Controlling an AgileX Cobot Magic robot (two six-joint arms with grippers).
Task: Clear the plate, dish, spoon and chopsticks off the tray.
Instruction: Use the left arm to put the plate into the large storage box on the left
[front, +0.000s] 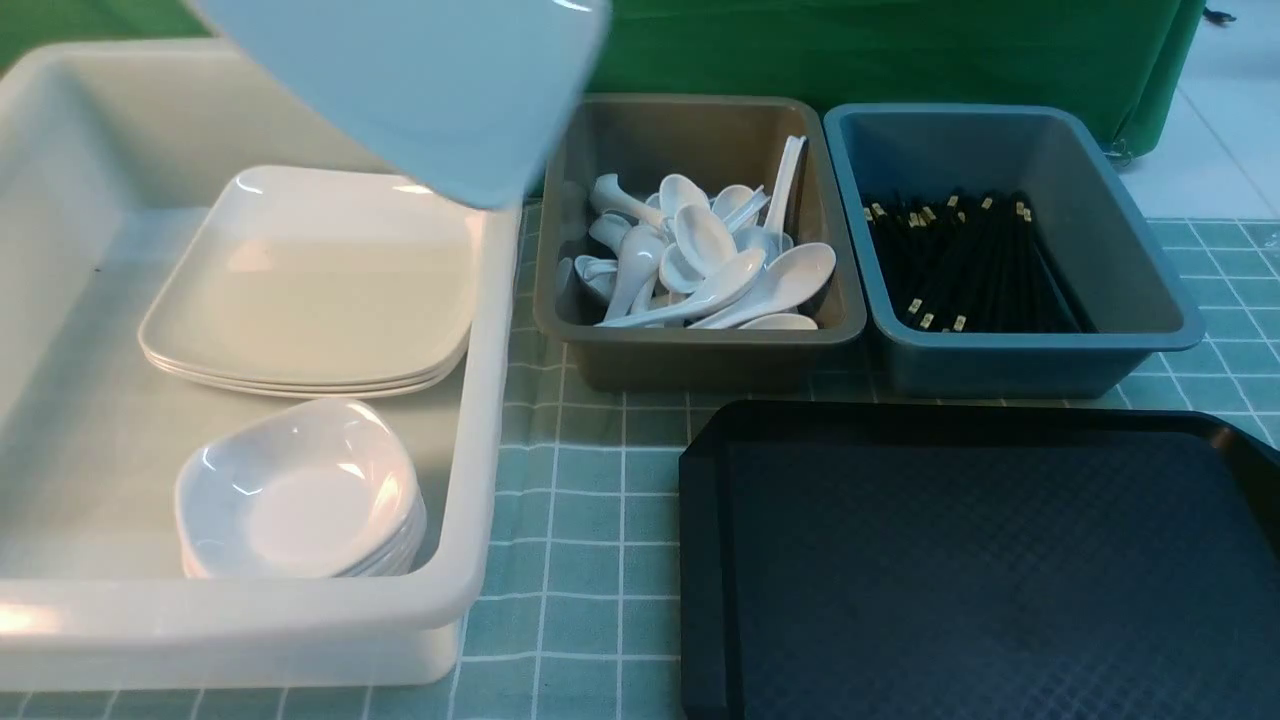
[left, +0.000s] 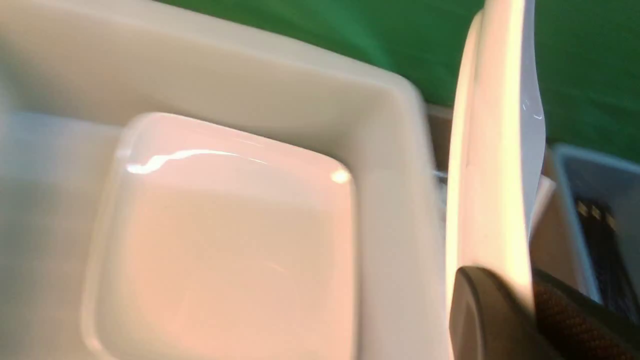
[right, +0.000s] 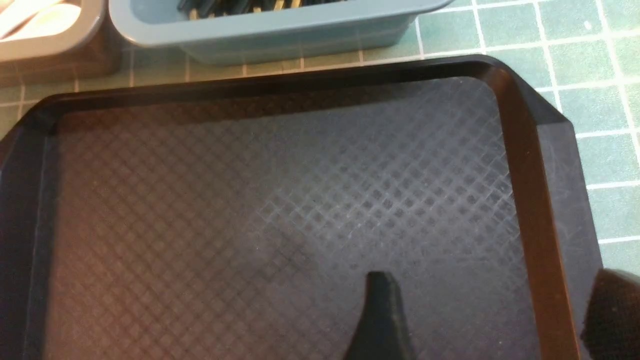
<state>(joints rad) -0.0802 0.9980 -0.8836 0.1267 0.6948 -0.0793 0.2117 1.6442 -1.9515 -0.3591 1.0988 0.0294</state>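
L fingers (left: 492, 320): clamped on plate (left: 492, 150) rim, stacked plates (left: 225, 235) in white tub (front: 480, 560) beside.
R gripper (right: 492, 315): fingers apart, bare tray (right: 280, 200) below, blue tub (right: 280, 25) beyond.

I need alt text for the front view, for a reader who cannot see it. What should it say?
A white square plate hangs tilted above a white tub holding stacked plates and small dishes. Beside it stand a grey tub of white spoons and a blue tub of black chopsticks; the black tray in front is empty.
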